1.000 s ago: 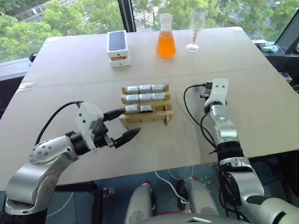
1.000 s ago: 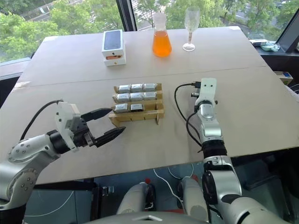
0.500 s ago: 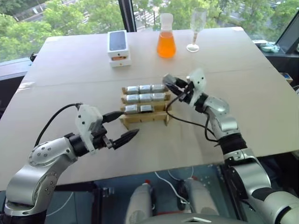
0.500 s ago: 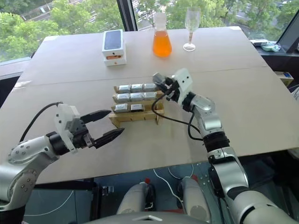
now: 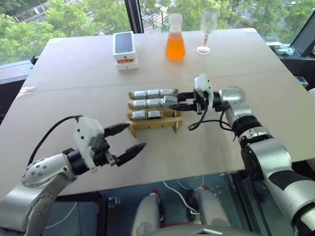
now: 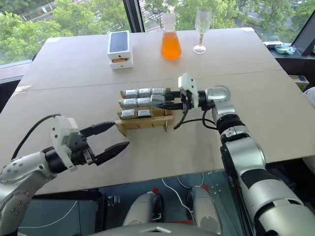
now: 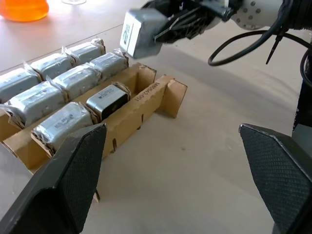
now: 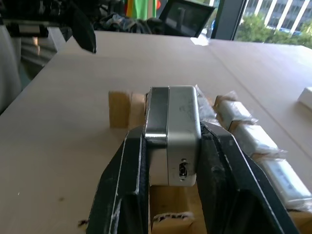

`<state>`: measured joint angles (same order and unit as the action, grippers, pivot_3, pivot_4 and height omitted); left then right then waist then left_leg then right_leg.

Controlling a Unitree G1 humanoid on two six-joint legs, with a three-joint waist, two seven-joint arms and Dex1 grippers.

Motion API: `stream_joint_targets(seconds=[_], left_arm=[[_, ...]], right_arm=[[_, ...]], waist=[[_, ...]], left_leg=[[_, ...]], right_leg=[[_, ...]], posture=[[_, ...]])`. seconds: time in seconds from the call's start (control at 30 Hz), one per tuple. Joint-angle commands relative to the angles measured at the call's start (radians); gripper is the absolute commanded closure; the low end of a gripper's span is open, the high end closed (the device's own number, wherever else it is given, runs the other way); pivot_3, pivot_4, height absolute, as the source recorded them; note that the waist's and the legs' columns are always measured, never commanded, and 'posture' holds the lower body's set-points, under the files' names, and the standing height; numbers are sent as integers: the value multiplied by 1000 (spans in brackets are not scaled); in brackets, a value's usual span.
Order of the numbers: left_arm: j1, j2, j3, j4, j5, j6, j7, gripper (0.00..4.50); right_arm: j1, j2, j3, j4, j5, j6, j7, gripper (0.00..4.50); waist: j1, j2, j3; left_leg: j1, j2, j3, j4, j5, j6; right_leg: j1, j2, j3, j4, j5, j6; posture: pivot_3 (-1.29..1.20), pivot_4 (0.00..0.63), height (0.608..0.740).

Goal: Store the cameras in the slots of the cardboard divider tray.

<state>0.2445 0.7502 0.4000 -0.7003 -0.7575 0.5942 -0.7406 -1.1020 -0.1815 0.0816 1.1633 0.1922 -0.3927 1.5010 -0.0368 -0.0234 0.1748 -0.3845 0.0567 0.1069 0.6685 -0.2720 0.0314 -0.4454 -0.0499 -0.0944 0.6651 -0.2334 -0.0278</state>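
Left eye view | right hand [image 5: 173, 103] swung over tray [image 5: 152, 125], clamping camera [image 5: 169, 101] | left hand [image 5: 127, 139] spread, empty

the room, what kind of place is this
Probably an office or lab set up for a demo: a large tan table beside tall windows over trees, with props such as an orange-filled flask and wine glass.

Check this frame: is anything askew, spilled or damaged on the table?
Nothing stands out. The cardboard divider tray sits flat with eight cameras seated and its near-right slot empty. The right tool holds the last camera above the tray. The flask and glass stand upright.
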Motion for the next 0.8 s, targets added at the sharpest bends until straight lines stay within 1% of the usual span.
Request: stream_joint_targets(seconds=[0.03,0.27,0.37,0.53,0.7,0.77,0.8], left_arm=[[23,9,40,-50,-26,2,5,2],[61,16,52,-58,-21,-5,-7,2],[61,16,55,-56,-22,-8,-7,2],[68,16,62,-59,-21,-11,-9,2],[79,14,75,-63,-23,-15,-11,2],[80,13,78,-61,-21,-18,-11,2],[81,12,78,-61,-21,-19,-11,2]], right_arm=[[-38,15,-7,23,-29,-59,31,3723],[-38,31,-6,73,-99,-92,-19,3723],[-44,32,0,96,-140,-102,-75,3723],[-63,41,1,132,-188,-84,-144,3723],[-73,46,7,148,-227,-56,-161,3723],[-72,46,5,151,-234,-43,-147,2695],[-72,47,0,151,-235,-39,-145,2349]], waist=[[-1,0,0],[-1,0,0],[-1,0,0],[-3,0,0],[-4,0,0],[-4,0,0],[-4,0,0]], left_leg=[[0,0,0,0,0,0],[1,0,0,0,0,0],[1,0,0,0,0,0],[1,0,0,0,0,0],[2,0,0,0,0,0],[2,0,0,0,0,0],[2,0,0,0,0,0]], right_leg=[[0,0,0,0,0,0],[0,0,0,0,0,0],[1,0,0,0,0,0],[1,0,0,0,0,-1],[2,0,0,0,0,-1],[2,0,0,0,0,-1],[2,0,0,0,0,-1]], posture=[[0,150,740],[0,150,740],[0,150,740],[0,150,740],[0,150,740],[0,150,740],[0,150,740]])
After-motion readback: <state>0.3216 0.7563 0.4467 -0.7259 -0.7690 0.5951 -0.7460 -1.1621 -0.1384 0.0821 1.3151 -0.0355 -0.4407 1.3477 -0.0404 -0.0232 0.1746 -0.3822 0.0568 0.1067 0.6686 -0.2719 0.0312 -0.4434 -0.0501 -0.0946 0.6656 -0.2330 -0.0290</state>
